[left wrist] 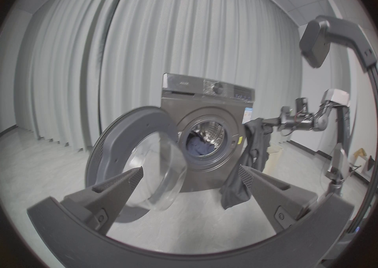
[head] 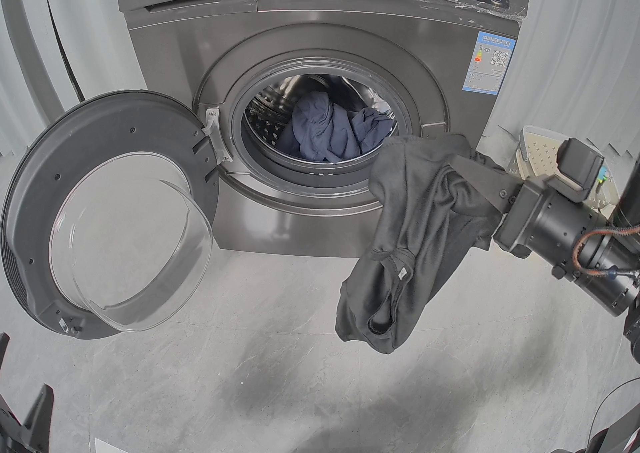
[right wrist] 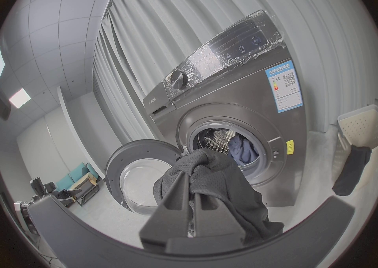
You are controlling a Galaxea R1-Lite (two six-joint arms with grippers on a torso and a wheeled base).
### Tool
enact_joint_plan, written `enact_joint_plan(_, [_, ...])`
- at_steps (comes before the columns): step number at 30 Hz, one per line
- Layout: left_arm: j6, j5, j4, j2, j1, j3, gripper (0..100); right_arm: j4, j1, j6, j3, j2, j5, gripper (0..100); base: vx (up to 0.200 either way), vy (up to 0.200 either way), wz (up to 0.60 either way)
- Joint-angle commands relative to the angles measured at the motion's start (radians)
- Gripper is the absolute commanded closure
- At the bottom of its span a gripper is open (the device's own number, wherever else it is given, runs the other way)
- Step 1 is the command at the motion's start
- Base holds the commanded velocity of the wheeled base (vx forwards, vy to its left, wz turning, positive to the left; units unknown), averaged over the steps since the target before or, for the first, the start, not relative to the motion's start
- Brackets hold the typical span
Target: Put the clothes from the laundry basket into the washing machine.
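The right gripper [right wrist: 191, 188] pinched a dark garment [head: 413, 228] between its fingers, hem hanging well below them; it probably needed lifting before entering the drum [head: 267, 114] ahead.

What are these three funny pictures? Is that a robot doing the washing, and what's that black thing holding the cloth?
Yes, it's a robot with two arms, and each arm ends in a pincer that works like a hand. One picture comes from a camera on its head, looking down at the washing machine, whose round door stands open. The other two come from cameras on its wrists, so the pincers look huge at the front. The right pincer is shut on a dark grey garment, held up in front of the machine. The left pincer is open and holds nothing. Some blue clothes lie inside the machine. The white laundry basket stands on the floor beside it, with another dark cloth hanging over its edge.
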Motion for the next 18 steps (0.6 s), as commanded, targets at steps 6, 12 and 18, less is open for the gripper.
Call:
enact_joint_plan(6, [0.047, -0.26, -0.334, 0.731, -0.086, -0.113, 0, -0.109, 0.038, 0.075, -0.236, 0.275, -0.062, 100, 0.0, 0.0, 0.0])
enact_joint_plan(12, [-0.001, -0.172, -0.565, 1.03, -0.347, -0.107, 0, -0.163, 0.035, 0.075, -0.299, 0.338, -0.065, 100, 0.0, 0.0, 0.0])
enact_joint_plan(18, [-0.015, -0.156, -0.808, 1.326, -0.438, -0.13, 0, -0.186, 0.038, 0.074, -0.322, 0.356, -0.077, 100, 0.0, 0.0, 0.0])
